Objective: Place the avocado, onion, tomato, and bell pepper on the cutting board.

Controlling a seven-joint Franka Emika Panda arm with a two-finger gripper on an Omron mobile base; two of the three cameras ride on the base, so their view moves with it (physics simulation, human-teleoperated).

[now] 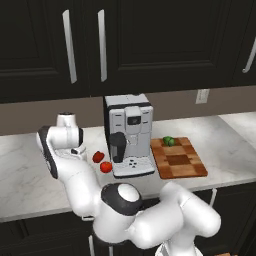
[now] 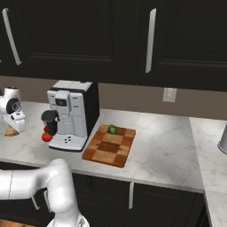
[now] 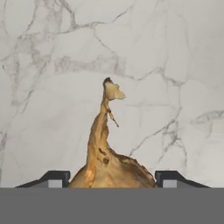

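Onion [image 3: 109,168] between lowered end effector [image 3: 111,178] fingertips

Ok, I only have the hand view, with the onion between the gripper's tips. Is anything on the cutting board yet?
Observer: Only the avocado, near the far edge of the cutting board.
Operator: Where is the board from here?
Observer: Right of the coffee machine; the onion and the gripper are well to the machine's left.
Operator: And the tomato and pepper?
Observer: The tomato and the bell pepper lie on the counter just left of the machine, the pepper further back.
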